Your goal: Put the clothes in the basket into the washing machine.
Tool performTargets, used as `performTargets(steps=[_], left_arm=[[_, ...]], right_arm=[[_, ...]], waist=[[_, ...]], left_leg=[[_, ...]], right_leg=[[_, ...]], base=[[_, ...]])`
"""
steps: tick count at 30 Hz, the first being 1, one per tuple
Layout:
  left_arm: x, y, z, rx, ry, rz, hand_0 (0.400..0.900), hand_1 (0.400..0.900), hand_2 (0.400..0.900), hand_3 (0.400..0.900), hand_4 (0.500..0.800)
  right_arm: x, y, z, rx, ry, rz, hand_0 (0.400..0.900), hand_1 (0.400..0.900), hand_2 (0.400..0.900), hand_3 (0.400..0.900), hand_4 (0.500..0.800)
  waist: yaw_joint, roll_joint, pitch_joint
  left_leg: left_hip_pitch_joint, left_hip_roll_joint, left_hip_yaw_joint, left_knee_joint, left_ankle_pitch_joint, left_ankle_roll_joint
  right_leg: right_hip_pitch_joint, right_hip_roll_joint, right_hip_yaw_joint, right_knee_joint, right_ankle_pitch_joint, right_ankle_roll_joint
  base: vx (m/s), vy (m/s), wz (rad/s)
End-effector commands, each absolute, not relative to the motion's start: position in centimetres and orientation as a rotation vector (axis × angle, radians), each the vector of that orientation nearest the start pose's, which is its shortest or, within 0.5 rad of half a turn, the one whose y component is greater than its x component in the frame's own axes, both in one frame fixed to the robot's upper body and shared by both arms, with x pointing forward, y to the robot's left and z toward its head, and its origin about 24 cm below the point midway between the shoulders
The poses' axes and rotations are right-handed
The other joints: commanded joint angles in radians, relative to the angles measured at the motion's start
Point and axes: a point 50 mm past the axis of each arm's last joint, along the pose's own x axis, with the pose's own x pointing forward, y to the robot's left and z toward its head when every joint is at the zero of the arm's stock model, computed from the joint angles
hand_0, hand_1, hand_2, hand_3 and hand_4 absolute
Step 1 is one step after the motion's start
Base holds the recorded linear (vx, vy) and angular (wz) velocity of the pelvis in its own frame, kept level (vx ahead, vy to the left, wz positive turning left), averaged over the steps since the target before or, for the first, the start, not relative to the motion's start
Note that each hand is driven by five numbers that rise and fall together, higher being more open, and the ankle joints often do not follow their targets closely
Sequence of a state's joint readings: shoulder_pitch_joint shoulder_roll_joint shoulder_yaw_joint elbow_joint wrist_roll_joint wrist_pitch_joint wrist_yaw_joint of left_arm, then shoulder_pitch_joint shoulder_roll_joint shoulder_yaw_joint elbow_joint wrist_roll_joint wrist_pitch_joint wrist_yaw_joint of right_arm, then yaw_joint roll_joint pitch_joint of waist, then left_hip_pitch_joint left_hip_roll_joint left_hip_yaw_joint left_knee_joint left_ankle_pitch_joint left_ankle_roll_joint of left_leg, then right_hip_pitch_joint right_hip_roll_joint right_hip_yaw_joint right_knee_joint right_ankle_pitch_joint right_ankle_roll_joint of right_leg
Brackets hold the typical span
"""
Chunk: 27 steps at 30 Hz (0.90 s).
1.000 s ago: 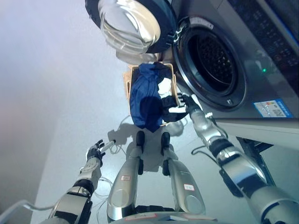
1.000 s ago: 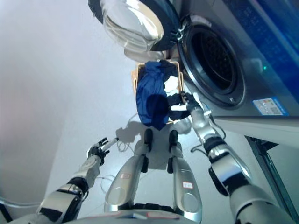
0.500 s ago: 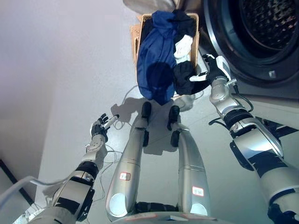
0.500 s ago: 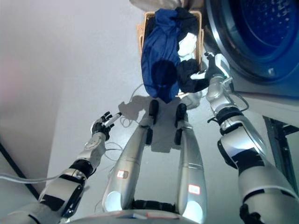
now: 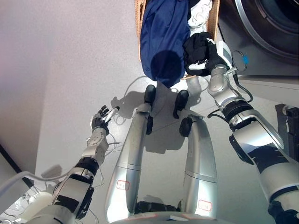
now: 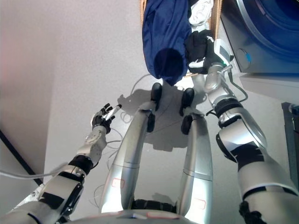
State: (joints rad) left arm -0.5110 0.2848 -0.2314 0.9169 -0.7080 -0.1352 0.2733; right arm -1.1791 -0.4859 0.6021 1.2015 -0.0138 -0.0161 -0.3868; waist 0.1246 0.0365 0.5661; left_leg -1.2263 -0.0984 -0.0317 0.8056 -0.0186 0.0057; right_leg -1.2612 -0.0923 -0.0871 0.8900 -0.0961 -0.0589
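Reaching into the laundry, the right hand [image 5: 209, 52] sits at the near right edge of the basket [image 5: 214, 15], its dark fingers still spread open at a black garment [image 5: 196, 46] that bunches right against the palm. That is not yet a grip on the cloth, though exactly where fingers end and fabric begins is hard to separate, black on black.

Beside it, a big blue garment [image 5: 163, 37] spills out of the basket and hangs over its near rim toward the floor [image 5: 70, 70], and a white piece [image 5: 201, 10] peeks out at the top. So the clothes are all at the basket, none in the drum yet.

The washing machine [image 5: 266, 32] stands just to the right, only the lower curve of its round opening in view. Handy placement, that: basket tight against the machine keeps the carry short.

Over on the other side, the left hand [image 5: 99, 122] hangs low and well clear, fingers loosely spread, holding nothing. Sensible, it stays out of the working arm's way.

Next, I'd judge, comes the grip, then the lift toward that opening, with the trailing cloth the thing to watch.
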Motion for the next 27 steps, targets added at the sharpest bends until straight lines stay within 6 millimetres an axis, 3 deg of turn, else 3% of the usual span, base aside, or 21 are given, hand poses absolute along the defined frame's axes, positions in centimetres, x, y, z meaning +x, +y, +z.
performTargets(steps=[1,8,9,10,11,21,27], left_arm=[[30.8,20.9,-2.4,-0.200,0.377,0.373,0.900,0.900,0.900,0.900,0.800],[31.4,20.7,-1.8,-0.196,0.351,0.371,0.900,0.900,0.900,0.900,0.800],[31.5,20.7,-1.7,-0.197,0.350,0.373,0.900,0.900,0.900,0.900,0.800],[31.4,20.8,-1.8,-0.196,0.354,0.375,0.900,0.900,0.900,0.900,0.800],[31.4,20.8,-1.8,-0.197,0.356,0.376,0.900,0.900,0.900,0.900,0.800],[31.0,21.4,-2.4,-0.195,0.381,0.409,0.900,0.900,0.900,0.900,0.800],[30.1,23.0,-2.9,-0.204,0.392,0.480,0.900,0.900,0.900,0.900,0.800]], right_arm=[[41.8,-21.8,19.4,-1.020,-0.124,-0.348,0.900,0.900,0.900,0.900,0.800],[41.7,-22.6,19.1,-1.053,-0.082,-0.373,0.900,0.900,0.900,0.900,0.800],[41.7,-22.6,19.1,-1.061,-0.077,-0.375,0.559,0.559,0.559,0.559,0.595],[41.7,-22.7,19.0,-1.067,-0.069,-0.373,0.559,0.559,0.559,0.559,0.595],[41.7,-22.7,19.0,-1.066,-0.065,-0.373,0.400,0.400,0.400,0.400,0.500],[41.7,-22.8,19.0,-1.097,-0.071,-0.388,0.400,0.400,0.400,0.400,0.500],[41.8,-20.7,22.4,-1.095,-0.281,-0.393,0.400,0.400,0.400,0.400,0.500]], waist=[[-0.003,0.060,-0.058],[0.007,0.064,-0.074],[0.008,0.064,-0.076],[0.007,0.062,-0.077],[0.006,0.061,-0.079],[0.002,0.050,-0.100],[-0.020,0.025,-0.107]], left_leg=[[0.028,-0.037,-0.008,0.025,-0.095,0.010],[-0.002,-0.044,-0.012,0.040,-0.095,0.007],[-0.004,-0.045,-0.014,0.040,-0.095,0.007],[-0.006,-0.045,-0.014,0.040,-0.094,0.006],[-0.010,-0.045,-0.014,0.044,-0.094,0.006],[-0.020,-0.048,-0.012,0.052,-0.090,0.000],[-0.015,-0.039,-0.004,0.051,-0.090,-0.004]], right_leg=[[0.031,0.000,0.027,0.069,-0.131,0.092],[-0.005,-0.005,0.027,0.091,-0.134,0.091],[-0.007,-0.007,0.027,0.091,-0.134,0.091],[-0.008,-0.007,0.027,0.092,-0.134,0.091],[-0.013,-0.006,0.028,0.095,-0.133,0.091],[-0.029,-0.009,0.030,0.108,-0.130,0.090],[-0.025,-0.001,0.035,0.104,-0.119,0.092]], base=[[0.02,-0.012,0.06],[0.01,-0.010,0.04],[0.00,-0.010,0.04],[0.00,0.000,0.00],[0.00,0.000,0.00],[0.00,0.000,0.00],[-0.03,0.012,-0.08]])
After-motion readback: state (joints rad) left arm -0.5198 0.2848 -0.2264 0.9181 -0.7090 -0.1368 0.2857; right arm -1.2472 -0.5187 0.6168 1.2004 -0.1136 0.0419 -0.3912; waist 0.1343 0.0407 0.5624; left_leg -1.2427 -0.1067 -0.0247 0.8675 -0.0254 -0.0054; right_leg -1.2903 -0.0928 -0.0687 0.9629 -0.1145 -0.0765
